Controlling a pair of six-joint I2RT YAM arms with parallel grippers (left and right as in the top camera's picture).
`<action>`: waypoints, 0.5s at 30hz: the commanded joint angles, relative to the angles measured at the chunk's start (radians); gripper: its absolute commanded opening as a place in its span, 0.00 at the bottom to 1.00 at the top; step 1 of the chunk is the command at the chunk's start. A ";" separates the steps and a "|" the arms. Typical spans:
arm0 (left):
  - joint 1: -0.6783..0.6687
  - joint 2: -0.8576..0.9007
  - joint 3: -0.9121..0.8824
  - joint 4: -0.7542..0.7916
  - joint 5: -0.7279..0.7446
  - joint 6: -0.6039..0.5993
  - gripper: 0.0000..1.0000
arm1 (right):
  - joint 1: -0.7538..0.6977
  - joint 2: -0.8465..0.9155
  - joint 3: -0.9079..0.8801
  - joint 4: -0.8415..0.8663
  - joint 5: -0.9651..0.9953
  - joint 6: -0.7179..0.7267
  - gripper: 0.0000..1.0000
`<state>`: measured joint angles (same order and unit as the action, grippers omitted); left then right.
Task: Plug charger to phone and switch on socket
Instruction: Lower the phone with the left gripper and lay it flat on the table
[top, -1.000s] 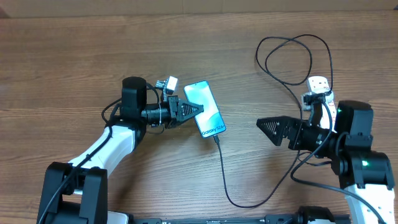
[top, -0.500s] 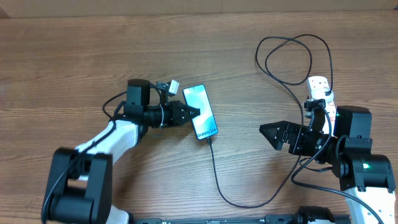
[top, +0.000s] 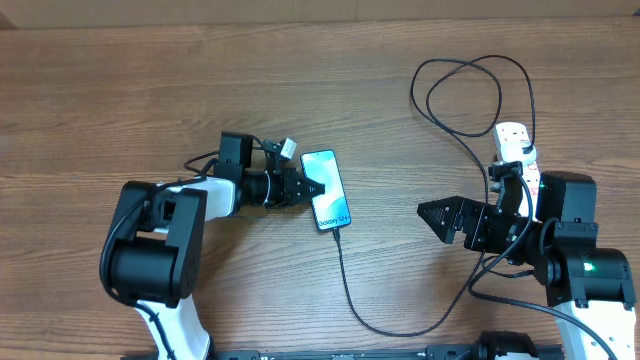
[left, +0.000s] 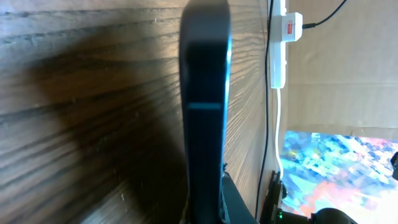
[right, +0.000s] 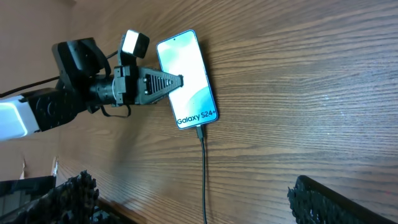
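Black charger cable (right: 204, 180) runs up the counter (top: 150, 90) into the phone's (top: 332, 197) near end. Left end effector (top: 316, 187) is clamped tight on the phone's left edge. Right of the phone, the right end effector (top: 428, 212) gapes wide, empty. Farther right lies the white socket (top: 513, 138).

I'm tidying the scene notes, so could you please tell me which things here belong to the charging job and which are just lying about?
For the job: phone, charger cable, socket strip.
Just there: wooden table, cardboard backdrop.

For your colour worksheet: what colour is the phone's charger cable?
The charger is black; right wrist view shows it best.
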<state>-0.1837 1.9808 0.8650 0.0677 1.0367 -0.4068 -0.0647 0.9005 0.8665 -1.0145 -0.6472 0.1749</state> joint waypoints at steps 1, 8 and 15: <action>-0.008 0.041 0.028 0.003 0.027 0.053 0.04 | -0.003 0.016 0.016 -0.010 0.005 -0.013 1.00; -0.008 0.056 0.028 -0.048 -0.053 0.080 0.04 | -0.003 0.072 0.016 -0.053 0.027 -0.013 1.00; -0.008 0.056 0.028 -0.067 -0.107 0.077 0.06 | -0.003 0.127 0.016 -0.066 0.056 -0.012 1.00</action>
<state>-0.1837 2.0155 0.8780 0.0170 1.0309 -0.3828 -0.0650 1.0100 0.8665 -1.0779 -0.6163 0.1715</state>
